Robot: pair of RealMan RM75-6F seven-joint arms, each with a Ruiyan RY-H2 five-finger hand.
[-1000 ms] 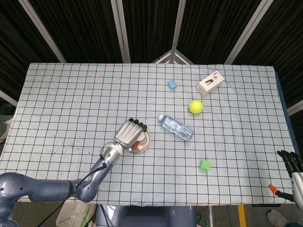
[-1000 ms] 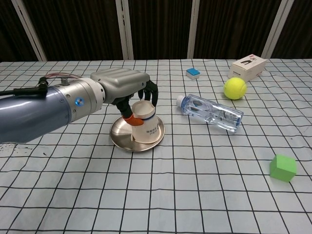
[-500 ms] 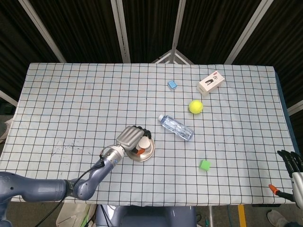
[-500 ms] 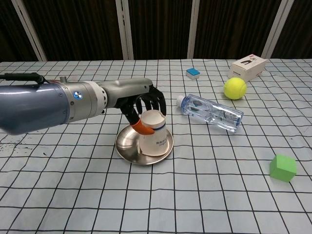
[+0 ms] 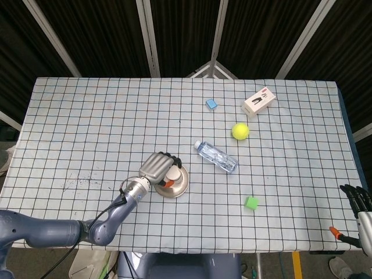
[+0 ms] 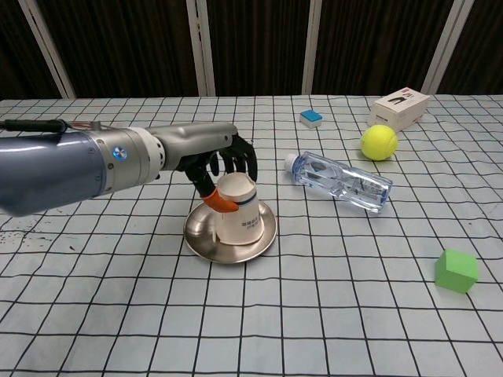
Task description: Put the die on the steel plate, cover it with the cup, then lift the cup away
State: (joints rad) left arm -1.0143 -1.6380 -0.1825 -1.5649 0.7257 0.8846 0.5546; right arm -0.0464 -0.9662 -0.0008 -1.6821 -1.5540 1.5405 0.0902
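Left hand: the left hand [image 6: 224,169] reaches in from the counter's left and wraps its dark fingers [image 6: 236,161] round the upper part of the cup [image 6: 238,210], thumb on the near side; it is holding the cup, not spread.
Cup: paper, upside down, mouth down on the steel plate [image 6: 203,239], directly under the hand. Held from above by its closed end, it can go straight up without dragging on the plate.
Steel plate: a shallow round dish just below the hand, flat on the checked counter [image 6: 259,314]; its rim shows all round the cup, so the cup sits near the middle.
Die: not visible in either view. Judging from the inverted cup on the plate, it is probably underneath, but the pictures cannot confirm that.
Step in hand: the left hand is sliding the cup and plate about on the counter; a level, vertical pull should leave the die undisturbed.
Right hand: the right hand [image 5: 358,199] sits at the counter's far right edge, well apart from the left hand, fingers spread open with nothing in them; only the head view shows it.
Bystanders: a water bottle [image 6: 339,181] lies on its side to the right of the left hand, near but not touching the plate; a tennis ball [image 6: 378,142] lies beyond it, out of the lift path.
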